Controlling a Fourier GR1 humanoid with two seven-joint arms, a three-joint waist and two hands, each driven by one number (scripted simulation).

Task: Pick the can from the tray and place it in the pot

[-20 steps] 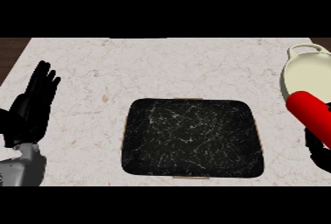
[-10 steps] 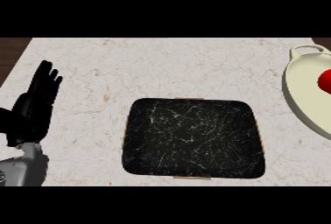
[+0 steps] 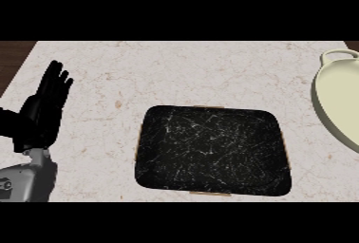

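Note:
A black, marbled tray (image 3: 213, 151) lies in the middle of the counter with nothing on it. At the right edge stands the pale cream pot (image 3: 335, 105), cut off by the picture's border; only part of its inside shows and no can is visible there. My left hand (image 3: 42, 114) rests open at the left, fingers straight and pointing up, well away from the tray. The right hand and the red can do not show in the view.
The counter (image 3: 175, 71) is light speckled stone. A dark wooden strip (image 3: 13, 57) runs beyond its far-left corner. The pot's loop handle (image 3: 336, 55) points to the back.
The red can, held by my right hand over the pot a second ago, then seen inside the pot, has left the view along with the right hand. The left hand stayed still.

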